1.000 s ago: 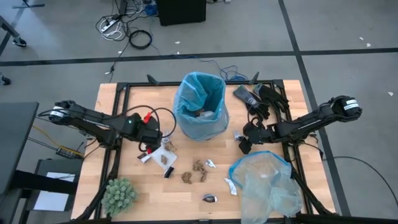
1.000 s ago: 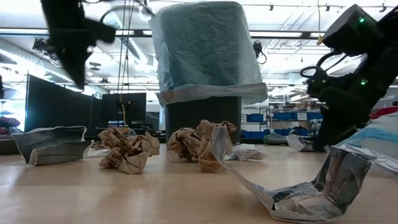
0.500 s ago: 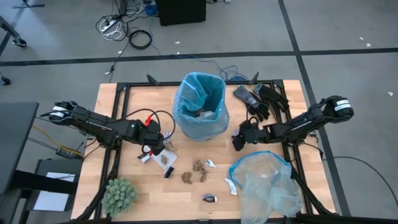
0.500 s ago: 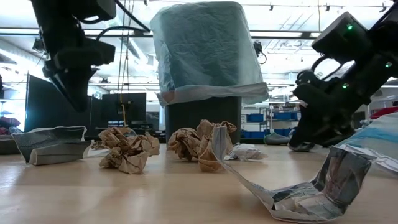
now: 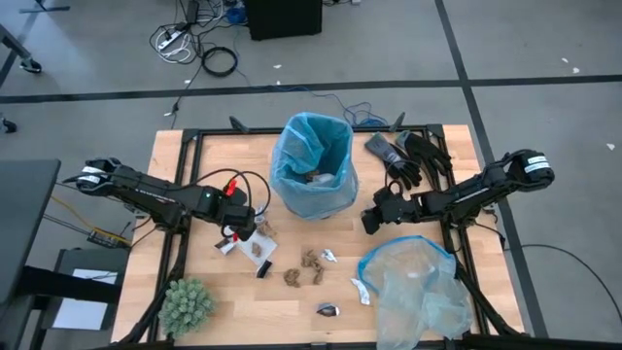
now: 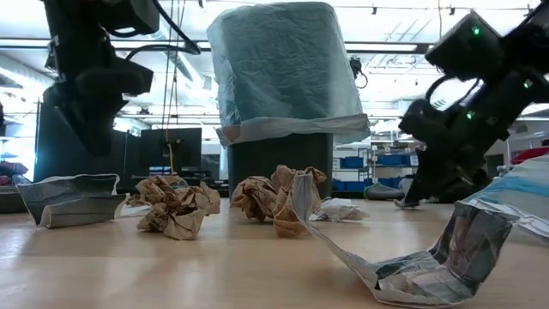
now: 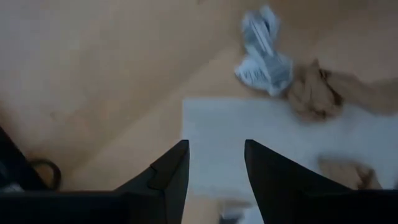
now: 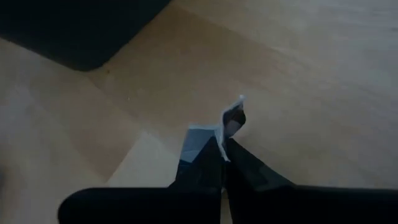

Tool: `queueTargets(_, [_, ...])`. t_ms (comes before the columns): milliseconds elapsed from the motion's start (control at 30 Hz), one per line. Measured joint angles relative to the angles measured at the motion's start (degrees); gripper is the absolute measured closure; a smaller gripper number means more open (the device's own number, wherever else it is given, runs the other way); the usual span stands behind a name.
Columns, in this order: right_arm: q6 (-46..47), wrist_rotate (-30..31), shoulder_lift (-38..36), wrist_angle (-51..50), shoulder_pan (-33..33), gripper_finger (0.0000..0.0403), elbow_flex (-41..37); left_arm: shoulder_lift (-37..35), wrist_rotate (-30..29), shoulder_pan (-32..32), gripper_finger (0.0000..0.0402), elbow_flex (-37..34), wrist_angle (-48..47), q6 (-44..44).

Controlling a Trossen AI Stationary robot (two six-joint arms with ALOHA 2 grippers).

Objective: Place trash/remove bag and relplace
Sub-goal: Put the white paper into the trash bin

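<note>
I see the table (image 5: 194, 292), a pale wood top in a black frame, filling the lower half of the high view over a grey floor crossed by dark lines. Cables (image 5: 190, 44) lie on the floor at upper left.

The bag (image 5: 313, 165) lines the bin at upper centre of the table. The trash (image 5: 311, 262) lies scattered below it, at lower centre: brown wads, white scraps. A plant ball (image 5: 187, 306) sits at lower left; a paler bag (image 5: 416, 287) at lower right; black gloves (image 5: 408, 156) at upper right.

Left gripper (image 5: 248, 228) hangs left of centre over a white sheet (image 7: 280, 149), fingers (image 7: 168, 171) spread, holding nothing.

Right gripper (image 8: 224, 146) sits right of centre, fingers pressed together, pinching a small white scrap (image 8: 231, 115).

In the low view I see ceiling lights and shelving behind the bin.
</note>
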Motion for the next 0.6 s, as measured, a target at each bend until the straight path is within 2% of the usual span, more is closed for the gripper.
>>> queueTargets(133, [-4.4, 3.4, -2.8, 0.6, -1.4, 0.0402, 4.1, 0.0, 4.4, 0.0, 0.0248, 0.0, 0.2, 0.2])
queueTargets(267, [-11.4, 6.8, -5.9, 0.3, -2.7, 0.0403, 9.8, 0.0, 4.5, 0.0, 0.0259, 0.0, -0.2, 0.6])
queueTargets(333, [-14.5, 10.4, -7.6, -1.8, -2.9, 0.0403, 13.3, 0.0, 4.5, 0.0, 0.0263, 0.0, -0.5, 0.9])
queueTargets(433, [-19.2, 17.9, -10.0, -9.8, -2.9, 0.0403, 19.4, 0.0, 4.9, 0.0, 0.0266, 0.0, -0.7, 0.8])
queueTargets(600, [-28.3, 30.5, -12.0, -28.3, -2.9, 0.0403, 31.4, -0.5, 11.5, -0.4, 0.0266, 0.1, 0.9, 0.2])
